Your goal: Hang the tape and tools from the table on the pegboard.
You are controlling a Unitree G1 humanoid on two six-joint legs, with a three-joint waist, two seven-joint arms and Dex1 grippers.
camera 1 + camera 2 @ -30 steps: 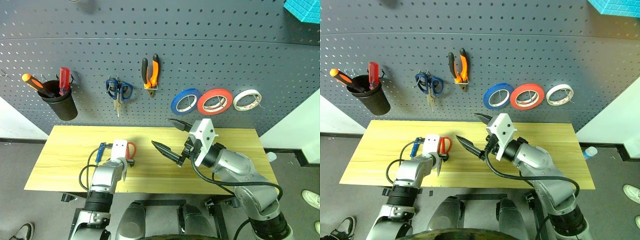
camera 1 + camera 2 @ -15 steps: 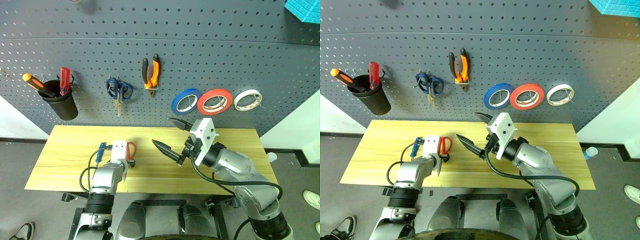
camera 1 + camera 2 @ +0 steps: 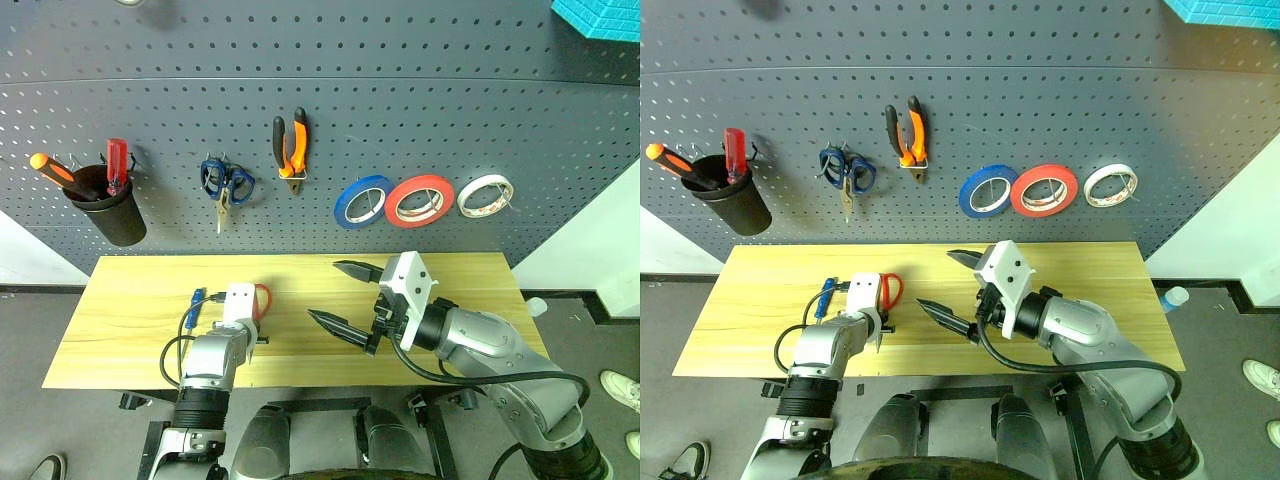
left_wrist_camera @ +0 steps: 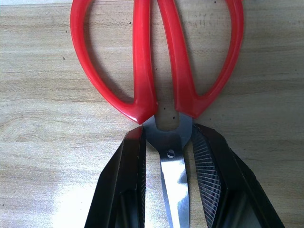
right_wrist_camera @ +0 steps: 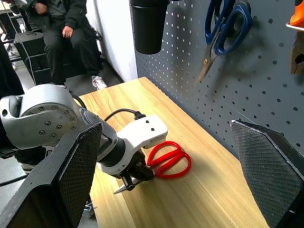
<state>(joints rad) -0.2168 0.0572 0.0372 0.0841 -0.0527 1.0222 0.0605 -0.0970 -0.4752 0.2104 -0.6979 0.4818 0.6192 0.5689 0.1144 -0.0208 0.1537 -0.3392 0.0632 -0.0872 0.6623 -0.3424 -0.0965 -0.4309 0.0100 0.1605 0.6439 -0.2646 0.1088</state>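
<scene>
Red-handled scissors (image 4: pixel 159 66) lying flat on the table (image 3: pixel 130 300).
Left gripper (image 4: pixel 166 156) jaws clamping the blades near the pivot for lifting; right gripper (image 3: pixel 345 298) jaws gaping, waiting.

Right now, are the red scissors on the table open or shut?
Shut. The red scissors lie flat on the table, handle loops side by side and blades together between the left pincer fingers.

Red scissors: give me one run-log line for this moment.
red scissors: flat on table | left gripper: jaws around pivot | right gripper: open, empty | pegboard: tape, pliers hung
</scene>
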